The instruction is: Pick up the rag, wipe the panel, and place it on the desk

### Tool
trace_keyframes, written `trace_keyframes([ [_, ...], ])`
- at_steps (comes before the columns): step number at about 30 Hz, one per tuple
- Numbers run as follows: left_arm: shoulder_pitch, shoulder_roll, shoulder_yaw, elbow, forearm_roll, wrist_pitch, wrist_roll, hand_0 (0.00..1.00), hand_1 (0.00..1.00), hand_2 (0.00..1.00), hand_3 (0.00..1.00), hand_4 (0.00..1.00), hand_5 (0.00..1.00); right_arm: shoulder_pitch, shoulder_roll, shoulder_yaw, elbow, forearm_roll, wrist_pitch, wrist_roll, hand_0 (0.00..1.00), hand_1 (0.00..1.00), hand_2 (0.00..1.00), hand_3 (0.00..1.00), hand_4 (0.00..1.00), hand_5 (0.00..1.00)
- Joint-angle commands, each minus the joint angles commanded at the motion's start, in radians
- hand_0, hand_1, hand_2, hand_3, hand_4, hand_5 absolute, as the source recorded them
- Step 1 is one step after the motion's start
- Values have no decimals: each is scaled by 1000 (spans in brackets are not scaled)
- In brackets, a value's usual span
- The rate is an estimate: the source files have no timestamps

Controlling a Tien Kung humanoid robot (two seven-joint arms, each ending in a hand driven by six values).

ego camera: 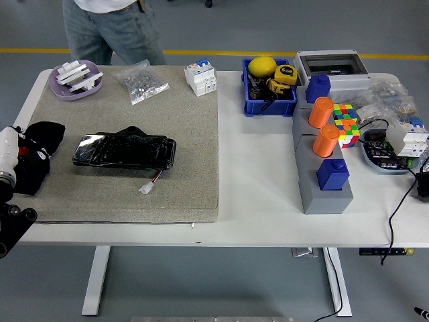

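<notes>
White table carries a beige felt mat; a lilac dish and clear bag of screws sit toward twelve o'clock. At nine o'clock the left hand clutches the crumpled black rag, fingers curled into it. Beside it, toward three o'clock, lies the glossy black panel, long axis nine-to-three.

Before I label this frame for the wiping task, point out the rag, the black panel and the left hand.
rag (pixel 41 137), head view, on its upper black fold.
black panel (pixel 124 151), head view, middle of its glossy top.
left hand (pixel 7 155), head view, on its white back.
</notes>
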Motion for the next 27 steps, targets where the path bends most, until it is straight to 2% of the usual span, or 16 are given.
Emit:
trace_keyframes([
  [4, 3, -2, 1, 0, -2, -7, -3, 450, 546, 563, 575, 773, 92, -3, -2, 7, 0, -6, -1, -4, 716, 673, 692, 640, 998, 554],
  [5, 4, -2, 1, 0, -1, -10, -2, 469, 612, 593, 572, 910, 266, -4, -2, 8, -1, -7, -2, -4, 716, 673, 692, 639, 998, 553],
  [10, 8, -5, 3, -4, 3, -11, -7, 469, 612, 593, 572, 910, 266, -4, -2, 8, -1, -9, -2, -5, 716, 673, 692, 639, 998, 553],
  [11, 9, -5, 4, -5, 8, -13, -6, 472, 616, 643, 599, 968, 365, -4, -2, 7, -1, -9, -2, -5, 716, 669, 692, 639, 998, 552],
  [16, 11, -8, 5, -16, 20, -18, -3, 472, 616, 643, 599, 968, 365, -5, -2, 10, -1, -15, -3, -7, 716, 669, 692, 639, 998, 552],
  [17, 12, -9, 3, -19, 24, -17, -2, 480, 622, 667, 652, 998, 437, -5, -2, 10, -1, -15, -3, -7, 715, 666, 692, 639, 998, 551],
  [22, 11, -9, -7, -37, 42, -17, 4, 480, 622, 667, 652, 998, 437, -4, -2, 9, -1, -13, -3, -6, 715, 666, 692, 639, 998, 551],
  [23, 11, -8, -10, -41, 47, -17, 5, 481, 623, 672, 691, 998, 481, -4, -2, 9, -1, -12, -3, -6, 714, 668, 692, 639, 998, 551],
  [27, 9, -4, -20, -51, 54, -18, 8, 481, 623, 672, 691, 998, 481, -3, -2, 5, -1, -7, -3, -4, 714, 668, 692, 639, 998, 551],
])
